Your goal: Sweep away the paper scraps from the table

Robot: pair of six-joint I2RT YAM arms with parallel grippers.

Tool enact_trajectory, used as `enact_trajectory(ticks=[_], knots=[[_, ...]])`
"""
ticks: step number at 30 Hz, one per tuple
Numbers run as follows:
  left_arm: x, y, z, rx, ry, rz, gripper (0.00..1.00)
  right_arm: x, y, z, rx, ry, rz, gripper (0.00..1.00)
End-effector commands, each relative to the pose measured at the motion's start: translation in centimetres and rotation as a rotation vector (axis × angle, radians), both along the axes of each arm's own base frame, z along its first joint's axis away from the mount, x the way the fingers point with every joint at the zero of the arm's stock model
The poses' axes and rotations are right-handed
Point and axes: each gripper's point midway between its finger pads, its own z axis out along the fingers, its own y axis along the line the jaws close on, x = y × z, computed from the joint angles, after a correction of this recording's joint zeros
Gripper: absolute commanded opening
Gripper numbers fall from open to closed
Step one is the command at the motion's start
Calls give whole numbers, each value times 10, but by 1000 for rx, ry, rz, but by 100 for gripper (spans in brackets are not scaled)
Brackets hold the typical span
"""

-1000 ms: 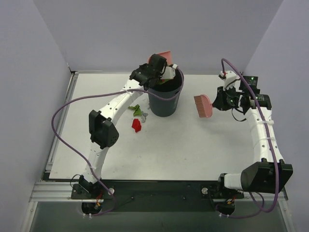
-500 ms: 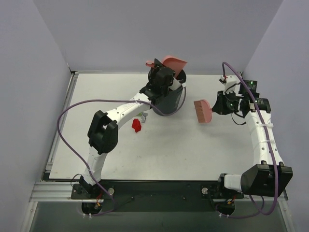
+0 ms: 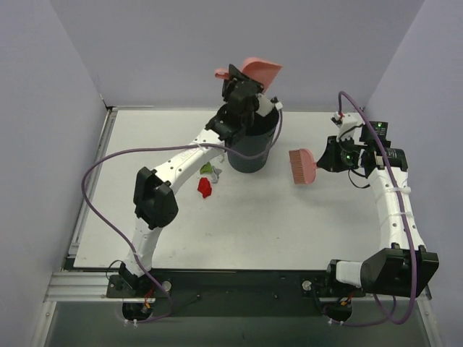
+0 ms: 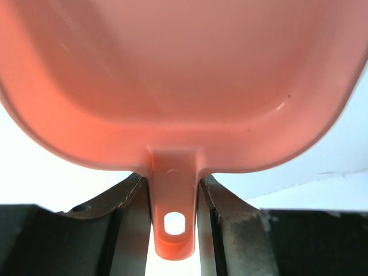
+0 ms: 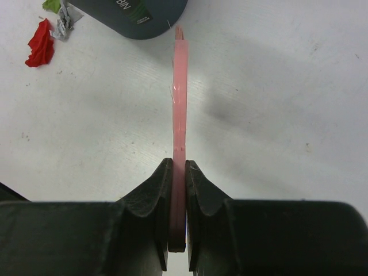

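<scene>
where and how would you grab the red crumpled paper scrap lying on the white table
Likely from straight above, pinching across the narrow middle of the red crumpled paper scrap: it lies low on the white table, longer than wide, with a grey scrap close at its far end, near the dark bin.

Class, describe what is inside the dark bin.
The left tool, holding the pink dustpan above the bin, covers much of its opening; the rest is dark, contents unseen.

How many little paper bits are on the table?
3: a red scrap, a grey scrap and a green scrap, all beside the dark bin. The left arm may hide others.
</scene>
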Motion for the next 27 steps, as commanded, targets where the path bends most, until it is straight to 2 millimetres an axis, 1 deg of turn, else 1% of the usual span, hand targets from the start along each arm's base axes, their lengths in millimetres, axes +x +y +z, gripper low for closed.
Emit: enact_trajectory(ticks=[1,2,3,4,5,6,7,8,9,10,11,12,13,14,15,16,17,18,20,21,22,23,24,25,26,27], knots=[[-20,49,104,-421,-117,100,0,1,8,22,60,-60,-8,0],[-23,59,106,-573,-111,117,0,1,7,23,59,-58,-20,0],[-27,70,105,-604,-83,149,0,0,6,24,56,-61,-26,0],[-25,89,104,-656,-89,190,0,1,5,24,53,-62,-34,0],[-24,97,95,-757,-85,214,0,1,5,25,52,-63,-40,0],[-21,103,73,-748,-26,244,0,1,3,26,46,-65,-54,0],[-24,121,75,-797,-31,270,0,0,3,26,46,-64,-58,0],[-23,128,66,-902,-28,293,0,0,3,26,45,-63,-60,0],[-27,138,54,-925,18,329,0,-1,3,27,44,-57,-64,0],[-21,152,41,-977,57,355,0,-2,4,27,46,-51,-60,0],[-20,155,26,-1103,90,383,0,-3,4,28,46,-46,-60,0],[-26,163,2,-1101,175,445,0,-6,8,28,50,-26,-49,0],[-22,160,-17,-1201,235,463,0,-7,9,29,49,-19,-45,0],[-20,170,-32,-1232,276,504,0,-9,10,29,49,-11,-42,0],[-25,174,-48,-1254,341,543,0,-12,12,28,49,2,-39,0],[-25,165,-71,-1339,434,560,0,-13,12,29,44,6,-43,0],[-25,175,-82,-1376,455,605,0,-16,12,29,39,14,-46,0],[-23,172,-100,-1390,495,638,0,-18,12,31,34,8,-47,0],[-21,168,-116,-1394,532,665,0,-22,14,31,30,6,-43,0],[-17,165,-129,-1399,558,681,0,-25,16,34,30,-7,-37,0],[-15,162,-135,-1409,574,684,0,-29,21,35,31,-10,-20,0],[-13,156,-138,-1417,598,671,0,-32,24,34,28,-6,-9,0],[-10,150,-151,-1409,628,680,0,-37,27,37,19,-16,0,0],[-9,146,-156,-1415,646,680,0,-42,35,37,11,-18,32,0],[-9,143,-160,-1420,657,681,0,-46,37,34,7,-7,36,0],[-11,134,-171,-1409,695,688,0,-50,39,37,7,-15,45,0]])
